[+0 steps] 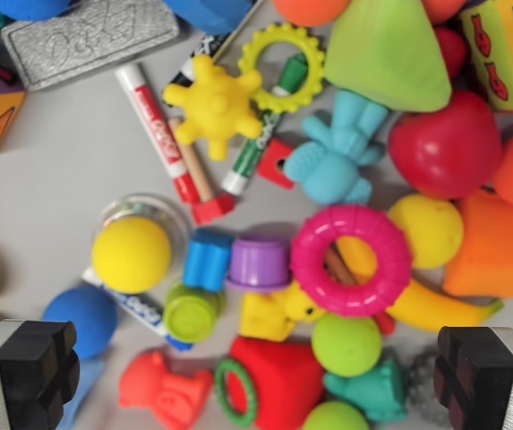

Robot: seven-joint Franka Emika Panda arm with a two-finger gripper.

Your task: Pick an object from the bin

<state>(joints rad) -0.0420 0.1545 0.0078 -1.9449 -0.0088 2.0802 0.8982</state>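
Observation:
The wrist view looks straight down into a bin (59, 170) with a grey floor, packed with bright toys. My gripper (256, 372) is open, its two black fingertips (37, 367) at the bottom corners of the picture, wide apart and holding nothing. Between and just above them lie a red block (287, 376), a green ring (236, 391), a red pig figure (162, 390) and a green ball (346, 344). A pink ridged ring (352, 260) and a purple cup (259, 262) sit near the middle. A yellow ball (132, 253) lies to their left.
Further up lie a yellow spiky toy (213, 107), a red marker (156, 130), a light blue figure (337, 148), a red apple (447, 148), a green cone (386, 49) and a silver block (90, 38). A banana (417, 305) and an orange block (498, 246) crowd the right.

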